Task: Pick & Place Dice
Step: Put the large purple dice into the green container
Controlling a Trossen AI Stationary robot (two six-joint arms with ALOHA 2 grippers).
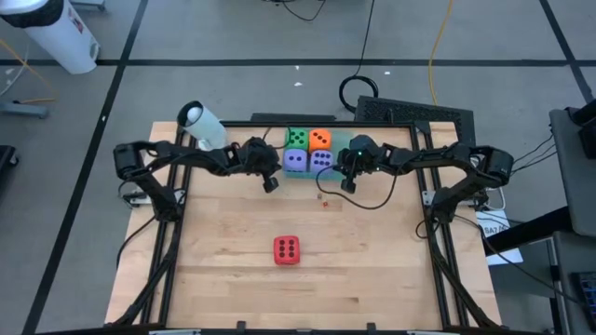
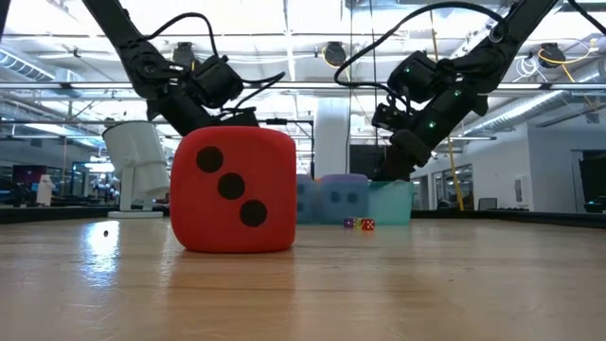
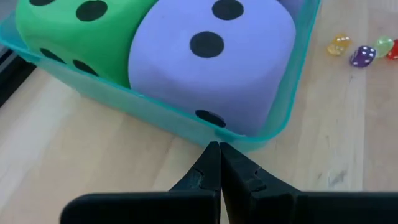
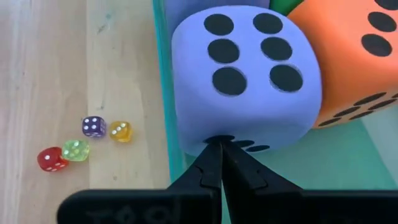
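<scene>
- Spanning the scene, the wooden worktop (image 1: 233, 279) carries everything; both arms reach inward over its far half.
- Left arm: its end effector (image 3: 219, 149) is closed with nothing between the fingers, the tips just short of the near wall of the green tray (image 3: 155, 112).
- Right arm: its end effector (image 4: 219, 146) is likewise closed and empty, tips at the lower edge of a purple die (image 4: 249, 74); whether they touch it cannot be told.
- Tray contents: four dice fill the left part of the tray, green (image 1: 298, 138) and orange (image 1: 320, 138) at the back, purple (image 1: 296, 159) and the second purple in front.
- Red die (image 1: 287, 249) lies alone on the bare worktop, well apart from the tray, six pips up; in the low view it hides much of the tray.
- Four tiny translucent dice (image 4: 84, 140) (red, green, purple, yellow) cluster just beside the tray; from above they are mere specks.
- White cylindrical object (image 1: 202, 124) sits at the far left corner; its nature is unclear.
</scene>
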